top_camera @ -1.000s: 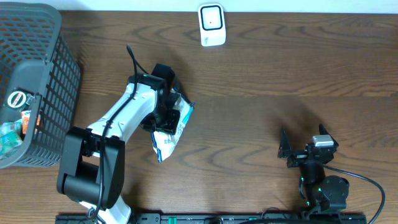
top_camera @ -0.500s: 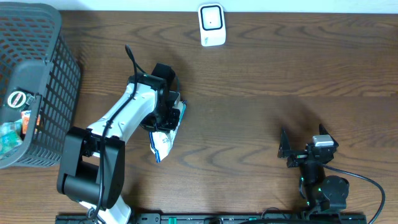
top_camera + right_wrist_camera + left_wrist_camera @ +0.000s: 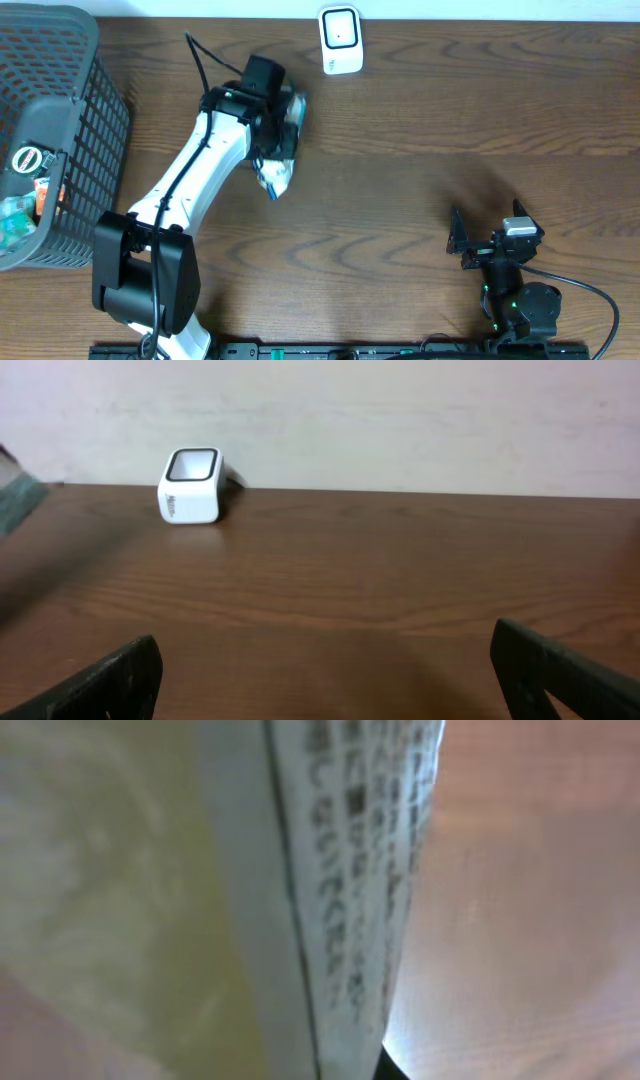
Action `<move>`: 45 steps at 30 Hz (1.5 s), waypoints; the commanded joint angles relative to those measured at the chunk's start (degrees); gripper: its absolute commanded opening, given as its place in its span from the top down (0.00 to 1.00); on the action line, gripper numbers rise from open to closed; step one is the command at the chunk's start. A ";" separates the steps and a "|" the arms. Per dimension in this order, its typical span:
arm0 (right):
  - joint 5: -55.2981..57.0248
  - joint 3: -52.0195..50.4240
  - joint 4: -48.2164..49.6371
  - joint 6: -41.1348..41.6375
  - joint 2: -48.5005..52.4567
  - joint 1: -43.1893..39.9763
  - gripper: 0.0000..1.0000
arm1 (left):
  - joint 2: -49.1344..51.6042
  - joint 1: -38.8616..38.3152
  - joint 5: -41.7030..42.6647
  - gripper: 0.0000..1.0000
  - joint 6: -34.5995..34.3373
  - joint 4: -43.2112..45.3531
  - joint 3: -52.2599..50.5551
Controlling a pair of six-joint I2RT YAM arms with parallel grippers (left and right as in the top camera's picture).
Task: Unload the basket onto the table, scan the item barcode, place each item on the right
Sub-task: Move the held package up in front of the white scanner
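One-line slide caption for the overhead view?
Left gripper holds a white-and-blue printed packet near the white box-shaped scanner; right gripper sits open and empty.

Grey mesh basket [image 3: 95, 150] of assorted goods, far left on brown wooden table [image 3: 420, 200]

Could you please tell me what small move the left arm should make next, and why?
Probably carry the packet up and right, toward the window of the scanner. The left end effector is shut on the packet, which hangs short and left of the scanner, apart from it, so its code likely cannot be read from there.
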 commanded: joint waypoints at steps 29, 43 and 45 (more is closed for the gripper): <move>0.46 -0.07 -0.22 -0.26 -0.31 -0.13 0.01 | -0.07 -10.21 -1.73 0.92 -17.66 6.14 1.16; 0.46 -0.07 -0.22 -0.26 -0.31 -0.13 0.01 | -6.14 -10.21 1.27 0.92 -8.02 8.55 1.16; 0.46 -0.07 -0.22 -0.26 -0.31 -0.13 0.01 | -5.49 -10.40 1.29 0.92 -7.80 8.41 0.68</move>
